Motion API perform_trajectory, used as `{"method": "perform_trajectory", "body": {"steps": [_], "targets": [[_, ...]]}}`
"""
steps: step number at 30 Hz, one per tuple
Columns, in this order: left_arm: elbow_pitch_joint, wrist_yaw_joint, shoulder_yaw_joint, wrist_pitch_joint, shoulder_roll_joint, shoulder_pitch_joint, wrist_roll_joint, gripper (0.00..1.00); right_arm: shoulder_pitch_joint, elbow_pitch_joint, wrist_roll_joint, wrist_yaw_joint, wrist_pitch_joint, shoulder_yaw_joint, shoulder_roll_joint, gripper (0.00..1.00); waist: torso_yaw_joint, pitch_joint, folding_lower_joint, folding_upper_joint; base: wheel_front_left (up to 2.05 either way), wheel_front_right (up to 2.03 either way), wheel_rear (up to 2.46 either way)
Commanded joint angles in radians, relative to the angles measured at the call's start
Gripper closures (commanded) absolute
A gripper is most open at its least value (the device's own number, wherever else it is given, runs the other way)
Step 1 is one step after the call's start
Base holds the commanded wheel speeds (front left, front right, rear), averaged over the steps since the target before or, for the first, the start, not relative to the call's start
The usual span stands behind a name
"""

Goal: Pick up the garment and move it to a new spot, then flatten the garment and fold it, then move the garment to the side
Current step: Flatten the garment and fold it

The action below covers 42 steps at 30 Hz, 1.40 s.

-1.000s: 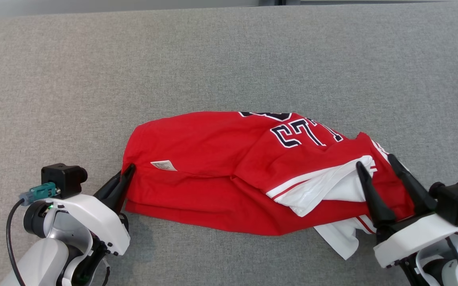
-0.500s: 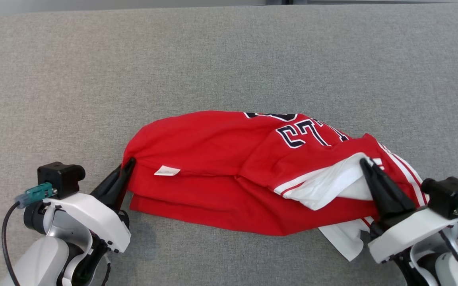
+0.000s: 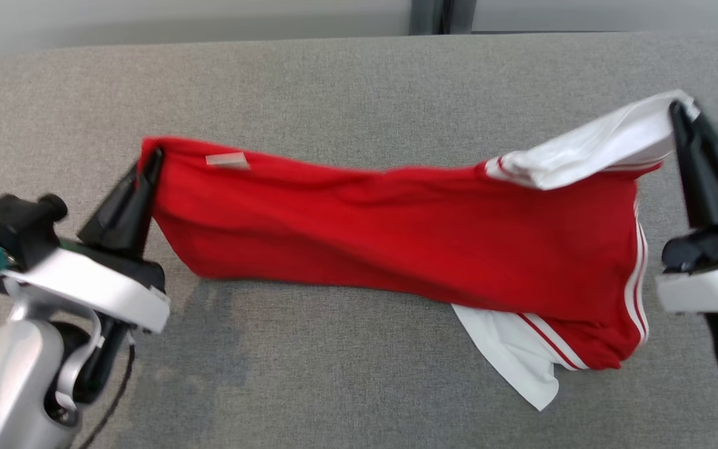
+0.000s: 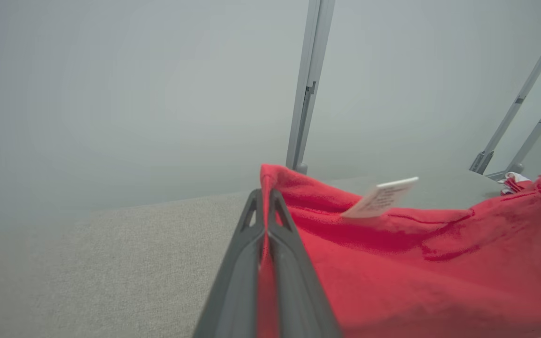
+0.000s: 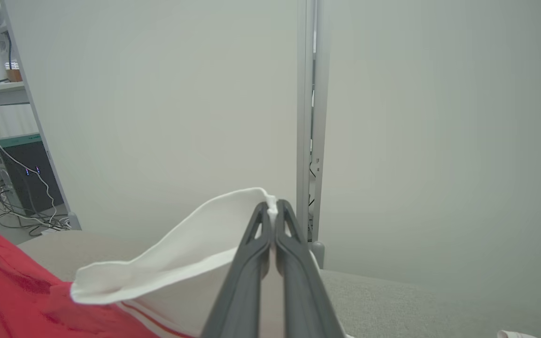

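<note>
The left jaws are clamped together on a corner of the red jersey garment [image 3: 396, 237] with white sleeves and striped trim, and the right jaws are pinched tight on its white sleeve edge [image 3: 614, 140]. The cloth hangs stretched between the two, its lower part and a white flap [image 3: 508, 349] trailing on the grey fabric-covered bench [image 3: 334, 81]. A small white label [image 3: 227, 160] sits just beside the left jaws.
</note>
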Motion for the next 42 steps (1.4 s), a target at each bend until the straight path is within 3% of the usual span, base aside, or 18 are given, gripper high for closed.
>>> {"method": "perform_trajectory", "body": {"steps": [1,13,23,35,41,42], "targets": [[-0.016,0.009,0.016,-0.009,0.009,-0.028,0.01,1.0,-0.027,-0.018,0.0,0.0,0.008,-0.006,-0.008,1.0,-0.001,-0.009,0.0,0.0,0.0,0.0,0.0],[-0.135,0.061,0.09,-0.016,0.059,-0.163,0.064,1.0,-0.295,-0.065,0.032,0.0,0.042,-0.101,-0.098,1.0,0.002,-0.082,0.0,0.0,0.0,0.0,0.0],[-0.153,0.079,0.106,-0.016,0.066,-0.202,0.076,1.0,-0.397,-0.014,0.075,0.0,0.068,-0.064,-0.1,1.0,-0.014,-0.075,0.0,0.0,0.0,0.0,0.0],[0.102,-0.023,0.063,-0.065,-0.018,-0.495,0.078,1.0,-0.769,0.298,0.134,0.0,-0.01,0.066,-0.088,1.0,-0.019,0.026,0.0,0.0,0.0,0.0,0.0],[0.343,-0.085,0.04,-0.104,-0.09,-0.735,0.087,1.0,-1.042,0.546,0.155,0.0,-0.077,0.126,-0.043,1.0,-0.014,0.069,0.0,0.0,0.0,0.0,0.0],[0.43,-0.103,0.038,-0.125,-0.112,-0.811,0.093,1.0,-1.126,0.635,0.162,0.0,-0.104,0.147,-0.027,1.0,-0.011,0.075,0.0,0.0,0.0,0.0,0.0]]}}
